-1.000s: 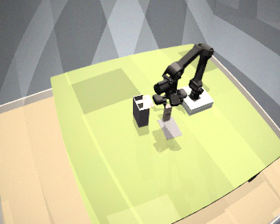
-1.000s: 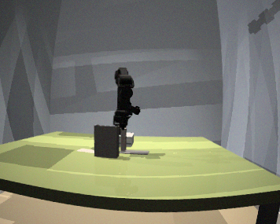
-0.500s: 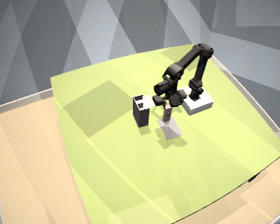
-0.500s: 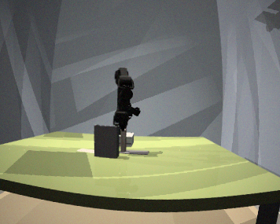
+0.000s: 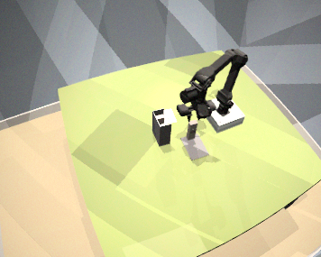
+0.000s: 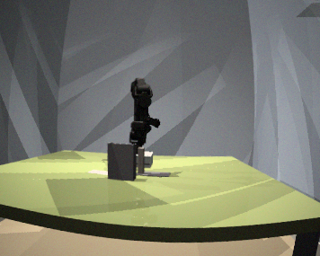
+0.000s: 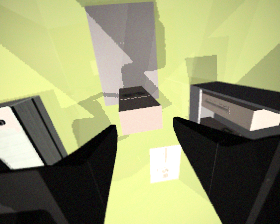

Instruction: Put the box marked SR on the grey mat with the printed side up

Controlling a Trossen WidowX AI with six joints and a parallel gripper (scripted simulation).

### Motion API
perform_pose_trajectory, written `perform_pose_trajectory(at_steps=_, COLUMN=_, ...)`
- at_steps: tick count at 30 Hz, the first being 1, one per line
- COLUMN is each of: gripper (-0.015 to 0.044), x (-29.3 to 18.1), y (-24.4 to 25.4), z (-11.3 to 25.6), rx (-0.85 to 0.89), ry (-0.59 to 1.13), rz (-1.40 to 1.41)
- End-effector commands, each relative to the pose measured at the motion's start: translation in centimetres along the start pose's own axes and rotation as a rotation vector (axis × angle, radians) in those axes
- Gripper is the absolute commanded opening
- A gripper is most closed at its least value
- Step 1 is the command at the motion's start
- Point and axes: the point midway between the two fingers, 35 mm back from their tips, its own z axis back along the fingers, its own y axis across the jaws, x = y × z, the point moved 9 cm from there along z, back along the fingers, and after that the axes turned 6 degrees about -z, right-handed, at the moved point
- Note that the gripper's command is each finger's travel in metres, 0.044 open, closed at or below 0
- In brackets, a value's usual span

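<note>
Green table (image 5: 138, 208) (image 6: 169, 198) (image 7: 30, 65) fills most of my overhead view. Arm (image 5: 234, 73) (image 6: 141, 110) comes up from its white base (image 5: 230, 120) and bends over so the gripper (image 5: 194, 115) (image 7: 144, 125) points down above the work. Dark bin (image 5: 161, 132) (image 6: 121, 162) (image 7: 192, 107) stands upright nearby, opening up; wrist cam shows at least one pale-ended box (image 7: 265, 120) in it, count n/a from here.

Grey mat (image 5: 195, 148) (image 6: 157, 174) (image 7: 125, 45) lies flat, well apart from the base. The taken-out box (image 5: 192, 131) (image 6: 141, 160) (image 7: 140, 117) is on end at the mat's near edge, pale end up, dark marked side toward the mat; can't tell how much of its foot is on it. Code unreadable, so can't confirm SR. Not print-up on the mat.

Gripper's open, fingers either side of that box w/ gaps showing, nothing gripped. Small white card (image 7: 165, 164) w/ faint print lies on the table near the box, per wrist cam.
</note>
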Motion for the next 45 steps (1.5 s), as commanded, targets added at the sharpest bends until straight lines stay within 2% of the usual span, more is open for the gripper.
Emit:
perform_pose_trajectory(at_steps=1, gripper=0.0237, x=-0.5, y=1.1, z=1.3, rx=-0.101, ry=-0.043, rz=-0.008)
perform_pose_trajectory(at_steps=4, gripper=0.0237, x=-0.7, y=1.7, z=1.9, rx=-0.154, ry=-0.066, rz=-0.010)
perform_pose_trajectory(at_steps=5, gripper=0.0237, x=-0.5, y=1.2, z=1.5, rx=-0.110, ry=-0.047, rz=-0.004)
perform_pose_trajectory(at_steps=14, gripper=0.0237, x=-0.5, y=1.2, z=1.5, rx=-0.110, ry=-0.047, rz=-0.004)
perform_pose_trajectory(at_steps=22, gripper=0.0440, x=-0.6, y=1.2, z=3.8, rx=-0.111, ry=-0.048, rz=-0.004)
perform_pose_trajectory(at_steps=39, gripper=0.0440, x=-2.6, y=0.6, z=4.1, rx=-0.090, ry=-0.213, rz=0.013)
perform_pose_trajectory(at_steps=45, gripper=0.0440, x=-3.5, y=0.1, z=3.4, rx=-0.013, ry=-0.287, rz=0.041)
